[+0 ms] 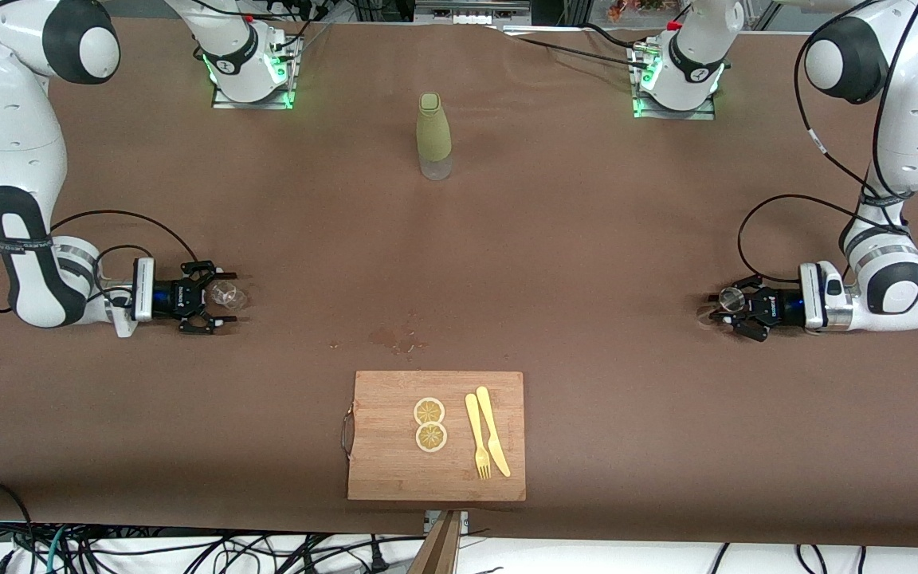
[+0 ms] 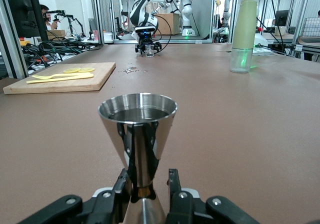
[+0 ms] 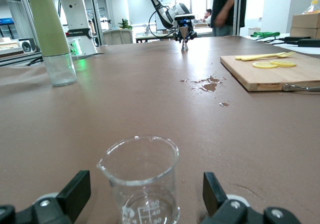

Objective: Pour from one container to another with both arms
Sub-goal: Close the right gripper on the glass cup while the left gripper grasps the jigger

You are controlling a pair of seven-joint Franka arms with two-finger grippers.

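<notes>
A: Two arms, front view?
B: Both bent low, forearms level along the table (image 1: 586, 239). Right gripper (image 1: 224, 306) at the right arm's end, fingers spread wide around the glass cup (image 1: 229, 295). Left gripper (image 1: 718, 309) at the left arm's end, at the steel jigger (image 1: 729, 300).

A: Left wrist view?
B: Jigger upright on the table, fingers (image 2: 123, 184) closing on its narrow waist from both sides.

A: Right wrist view?
B: Cup standing between the fingers (image 3: 77, 188), untouched. Printed scale marks read 60 and 40; other print illegible.
</notes>
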